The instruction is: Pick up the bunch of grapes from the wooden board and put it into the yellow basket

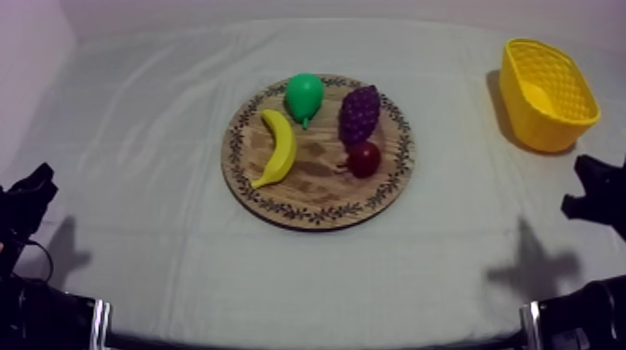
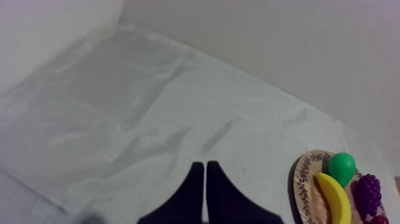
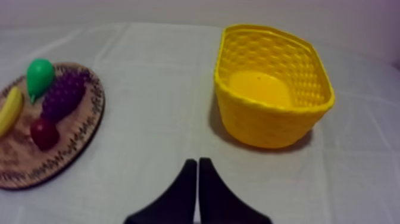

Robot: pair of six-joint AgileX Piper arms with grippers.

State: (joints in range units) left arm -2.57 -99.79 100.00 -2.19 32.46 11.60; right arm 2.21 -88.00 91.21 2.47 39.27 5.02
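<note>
grapes sit untouched on the board; left tool and right tool rest pinched closed, empty; basket stands nearer the right one.

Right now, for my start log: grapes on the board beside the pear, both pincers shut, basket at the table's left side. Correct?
No: the basket stands at the right side of the table, as the top view shows. The grapes do lie on the board beside the pear, and the left pincer and right pincer are shut.
</note>
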